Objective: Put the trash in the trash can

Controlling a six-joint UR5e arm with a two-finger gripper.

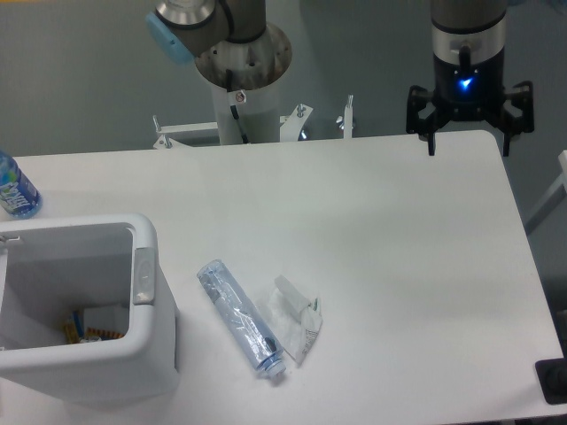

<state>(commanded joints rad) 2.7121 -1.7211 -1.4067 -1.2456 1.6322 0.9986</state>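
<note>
Fixed overhead view of the white surface [372,230] at an early stage of the task. The tool [469,146] hung over the far right edge of the surface, its two dark fingers spread wide and pointing down, with nothing between them – released and carrying no load. A blue light glowed on the wrist above it.

Both pieces of trash lay on the surface near the front, well apart from the tool. The crushed bottle [241,317], clear and bluish, lay flat on a diagonal with its neck toward the front edge. The crumpled wrapper [298,323], white and clear, lay just beside the bottle on its right, apparently touching it near the neck end.

The trash can [146,292] stood at the front left, open at the top, its grey tab on the side facing the bottle. A few small items, one of them yellowish, were visible on its floor; what they were could not be told. An uncrushed water bottle [14,190] with a blue label stood at the left edge, beyond the can.

Judged progress – neither the crushed bottle nor the wrapper had reached the can, so two pick-ups and two drops appeared to remain, with a long reach across the surface before the first grasp
</note>
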